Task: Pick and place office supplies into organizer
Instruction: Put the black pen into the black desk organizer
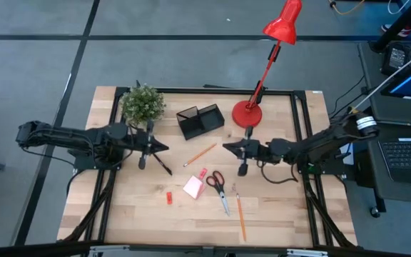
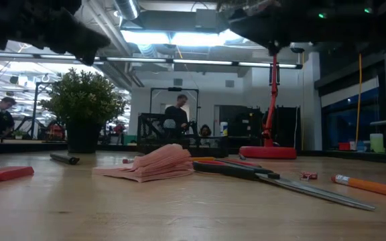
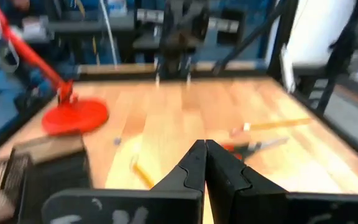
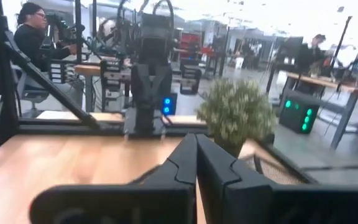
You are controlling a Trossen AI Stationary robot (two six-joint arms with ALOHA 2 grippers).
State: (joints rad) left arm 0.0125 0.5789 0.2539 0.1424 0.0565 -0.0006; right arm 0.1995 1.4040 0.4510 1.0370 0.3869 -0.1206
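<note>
Hidden: organizer's contents unreadable from above; low view cuts both arms off | left gripper pressed together, empty, near plant | right gripper pressed together, empty, just beside lamp base | black box organizer between both tips, farther back | pink pad, scissors, pencils flat on wooden table

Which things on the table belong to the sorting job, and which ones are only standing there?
Belong to the job: organizer, scissors, two orange pencils, black pen, pink note pad, small red block.

Only standing there: red desk lamp, potted plant.
</note>
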